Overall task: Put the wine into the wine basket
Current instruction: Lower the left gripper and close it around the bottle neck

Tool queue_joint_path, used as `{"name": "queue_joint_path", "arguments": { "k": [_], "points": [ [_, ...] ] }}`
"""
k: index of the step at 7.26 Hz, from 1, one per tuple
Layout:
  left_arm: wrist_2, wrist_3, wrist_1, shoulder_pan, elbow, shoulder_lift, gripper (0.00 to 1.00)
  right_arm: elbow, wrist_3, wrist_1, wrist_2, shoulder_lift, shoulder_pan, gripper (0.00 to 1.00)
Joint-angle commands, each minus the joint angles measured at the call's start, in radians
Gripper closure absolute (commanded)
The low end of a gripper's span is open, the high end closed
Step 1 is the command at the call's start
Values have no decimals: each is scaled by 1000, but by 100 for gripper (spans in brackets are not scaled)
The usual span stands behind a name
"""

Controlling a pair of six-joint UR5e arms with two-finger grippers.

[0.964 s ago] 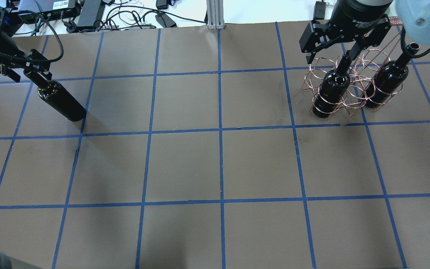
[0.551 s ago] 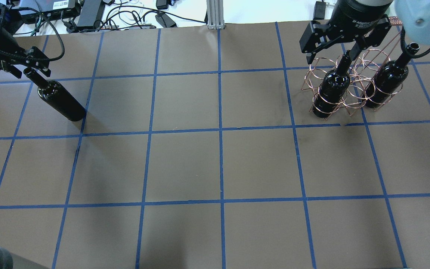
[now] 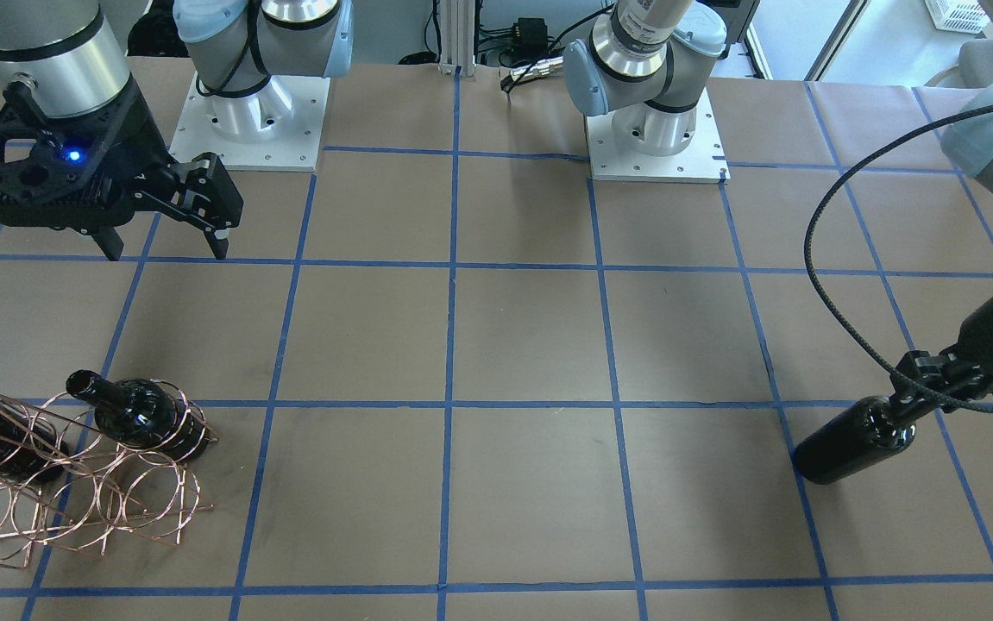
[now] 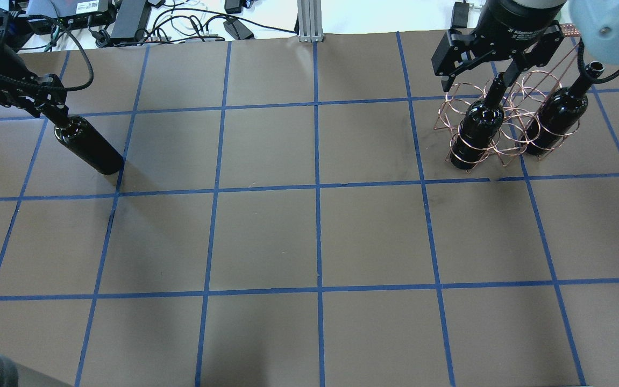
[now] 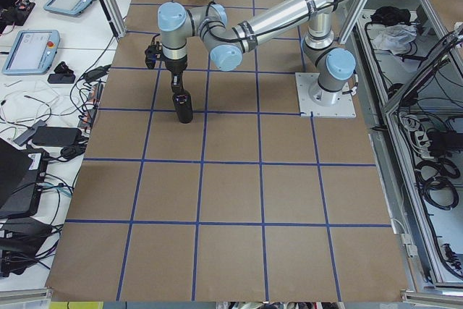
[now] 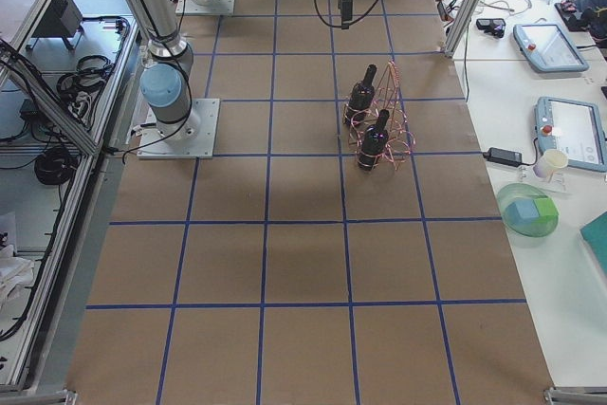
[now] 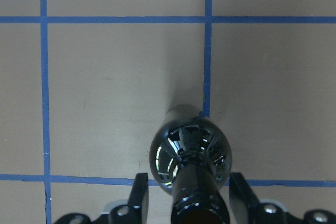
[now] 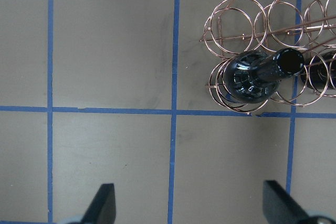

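Reaching in from the far-left corner, the left arm slants down and sets the left gripper (image 4: 54,107) over the neck of the wine bottle (image 4: 90,148). In the wrist view its fingers (image 7: 139,200) flank the neck with a narrow gap on each side: parted, not clamped. The bottle stands upright on the brown table (image 4: 266,236), its base at a blue tape line (image 4: 118,177), well apart from the wine basket (image 4: 508,115).

Compared with 0.6 s ago, the gripper has begun to close: its fingers are now nearer the neck. The bottle has not shifted.

To the right, the right arm hangs vertically. The right gripper (image 4: 477,80) is spread wide above the basket and holds nothing. Two other bottles (image 4: 478,131) (image 4: 554,121) stand in the basket's loops, positions unchanged.
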Motion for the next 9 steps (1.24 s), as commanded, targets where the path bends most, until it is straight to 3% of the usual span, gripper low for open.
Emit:
{"name": "queue_joint_path", "arguments": {
  "k": [1, 3, 5, 6, 7, 9],
  "points": [
    [7, -1, -3, 1, -1, 1, 70, 0, 0, -3, 1, 0, -1, 0],
    [7, 15, -10, 1, -2, 4, 81, 0, 4, -7, 0, 0, -1, 0],
    [10, 3, -61, -23, 10, 43, 81, 0, 4, -6, 6, 0, 1, 0],
    [16, -60, -126, -75, 10, 88, 84, 0, 0, -7, 4, 0, 1, 0],
    [46, -130, -133, -151, -7, 131, 85, 0, 3, -7, 3, 2, 1, 0],
    [21, -313, -141, -288, -73, 235, 85, 0, 1, -7, 0, 0, 1, 0]
  ]
}}
